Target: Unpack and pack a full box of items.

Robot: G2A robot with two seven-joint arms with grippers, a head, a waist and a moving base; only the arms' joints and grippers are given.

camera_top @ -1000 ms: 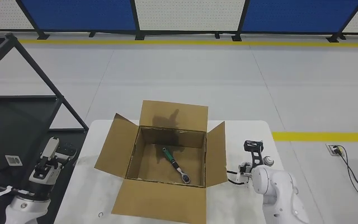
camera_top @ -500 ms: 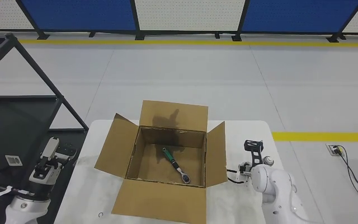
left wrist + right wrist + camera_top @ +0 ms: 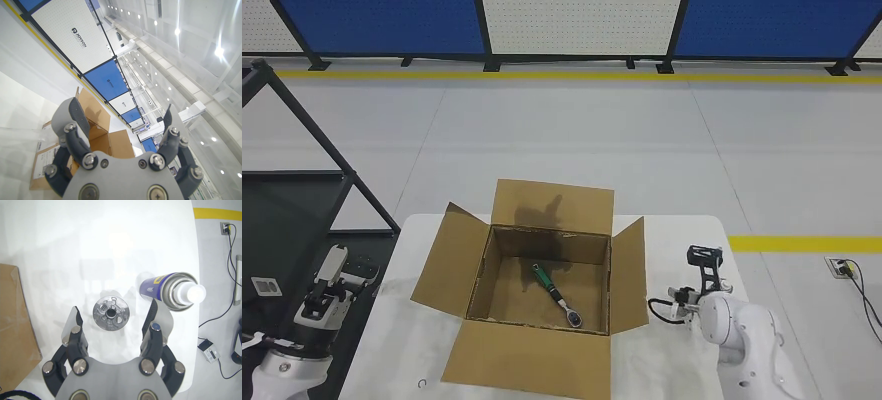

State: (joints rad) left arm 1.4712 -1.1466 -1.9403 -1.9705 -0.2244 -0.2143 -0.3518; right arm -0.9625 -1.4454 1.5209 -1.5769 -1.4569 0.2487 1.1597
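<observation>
Metal hub (image 3: 111,316) beneath spread right fingers (image 3: 77,319)

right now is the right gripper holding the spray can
No, the right gripper is open with only a metal hub on the table between its fingers, and the spray can stands outside them.

Box (image 3: 118,143) partly hidden behind left gripper (image 3: 121,105).

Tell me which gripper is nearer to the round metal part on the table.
Right. The right gripper hangs open just above the round metal part, a finger on each side. The left gripper is beyond the box, at the table's other end.
</observation>
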